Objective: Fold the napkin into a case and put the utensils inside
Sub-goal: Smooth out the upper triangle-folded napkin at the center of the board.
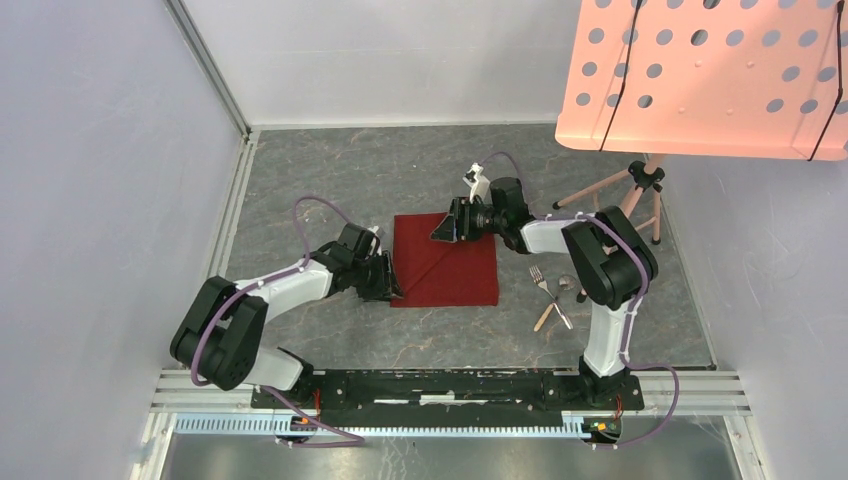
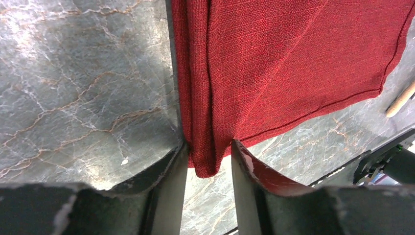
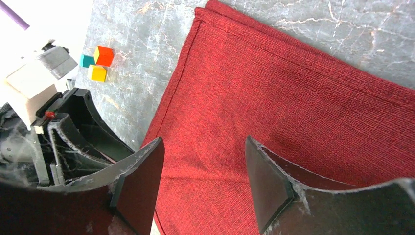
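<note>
While napkin (image 1: 446, 262) lies flat, left jaws pinch bunched corner, right jaws spread above

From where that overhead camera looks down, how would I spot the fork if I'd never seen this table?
Start at the dark red napkin in the middle of the grey marbled table, then look just past its right edge, near the right arm's upright white link. The fork lies there with its tines pointing away from the arm bases. The spoon beside it has a rounded bowl instead of prongs.
</note>
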Robot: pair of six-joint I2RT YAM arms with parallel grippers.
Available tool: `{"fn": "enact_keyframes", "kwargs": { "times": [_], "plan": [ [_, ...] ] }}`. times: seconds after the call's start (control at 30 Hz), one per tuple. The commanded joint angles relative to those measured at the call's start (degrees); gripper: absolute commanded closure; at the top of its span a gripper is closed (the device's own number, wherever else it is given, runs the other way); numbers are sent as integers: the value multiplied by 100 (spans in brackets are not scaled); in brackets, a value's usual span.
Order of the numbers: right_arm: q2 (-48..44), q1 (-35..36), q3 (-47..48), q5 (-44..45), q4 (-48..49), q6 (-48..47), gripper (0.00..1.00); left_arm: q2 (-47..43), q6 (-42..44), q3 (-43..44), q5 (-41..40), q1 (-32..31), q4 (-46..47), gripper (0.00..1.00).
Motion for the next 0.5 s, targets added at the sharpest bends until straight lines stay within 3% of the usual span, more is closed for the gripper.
{"fn": "enact_keyframes", "kwargs": {
  "times": [0.0, 0.3, 0.47],
  "plan": [
    [-562, -8, -35, 202, -365, -454, 32, 120, 157, -302, -150, -23, 305, 57],
    [-373, -334, -148, 292, -310, -603, 35, 292, 111, -621, 92, -17, 624, 66],
    [-23, -324, 313, 474, -842, -1075, 36, 426, -498, -1189, 794, -45, 1638, 67]
  ]
}}
